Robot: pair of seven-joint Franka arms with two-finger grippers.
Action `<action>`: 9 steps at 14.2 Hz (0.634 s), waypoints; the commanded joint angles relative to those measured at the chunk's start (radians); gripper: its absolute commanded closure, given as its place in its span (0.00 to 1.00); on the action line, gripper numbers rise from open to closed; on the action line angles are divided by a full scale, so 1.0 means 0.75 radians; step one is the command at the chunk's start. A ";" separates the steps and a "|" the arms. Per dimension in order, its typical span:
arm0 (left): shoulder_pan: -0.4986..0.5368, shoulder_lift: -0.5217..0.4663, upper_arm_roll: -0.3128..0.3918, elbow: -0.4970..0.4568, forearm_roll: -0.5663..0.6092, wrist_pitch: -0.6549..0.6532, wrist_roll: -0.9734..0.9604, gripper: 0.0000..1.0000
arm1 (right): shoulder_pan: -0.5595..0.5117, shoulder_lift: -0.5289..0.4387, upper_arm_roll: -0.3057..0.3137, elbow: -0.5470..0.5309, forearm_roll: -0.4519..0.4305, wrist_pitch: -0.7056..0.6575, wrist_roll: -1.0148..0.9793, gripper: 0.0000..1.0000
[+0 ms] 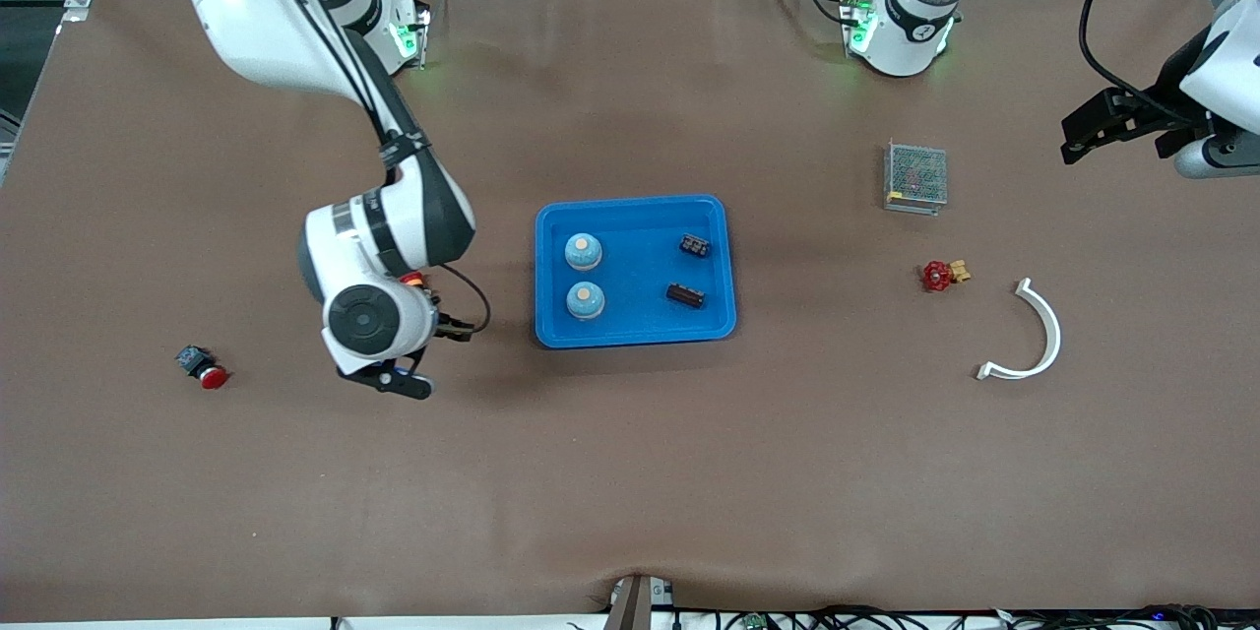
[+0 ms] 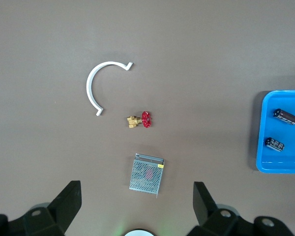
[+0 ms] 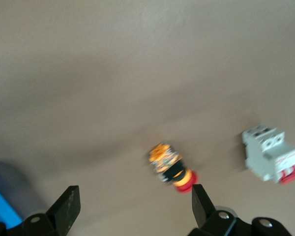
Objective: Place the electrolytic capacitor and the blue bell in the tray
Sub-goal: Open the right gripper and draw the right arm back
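The white curved bracket [image 1: 1032,335] lies toward the left arm's end of the table, with the red-handled valve [image 1: 942,275] and mesh box [image 1: 914,177] farther up. At the right arm's end sits a red pushbutton [image 1: 202,366].

I see the tray [image 1: 635,335] mid-table: bright blue, shallow, rounded corners, raised rim, long axis running along the table's length. Inside it stand two blue bells [image 1: 584,252] [image 1: 586,300], upright, tan tops facing up, on the side toward the right arm. Two dark electrolytic capacitors [image 1: 686,295] [image 1: 695,244] lie on their sides in the half toward the left arm, each long axis slightly slanted to the tray's long edge. I can't tell which ends carry the leads.

My right gripper [image 1: 406,381] hangs over bare table between tray and pushbutton, fingers [image 3: 69,209] spread, nothing held. A grey breaker [image 3: 271,153] shows in its wrist view.

My left gripper [image 1: 1107,128] waits high over the table at the left arm's end, fingers [image 2: 69,199] apart, nothing held.
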 commanded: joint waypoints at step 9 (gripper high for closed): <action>0.000 0.001 -0.017 -0.006 -0.019 0.031 -0.002 0.00 | -0.294 -0.039 -0.002 -0.038 -0.103 -0.036 -0.517 0.00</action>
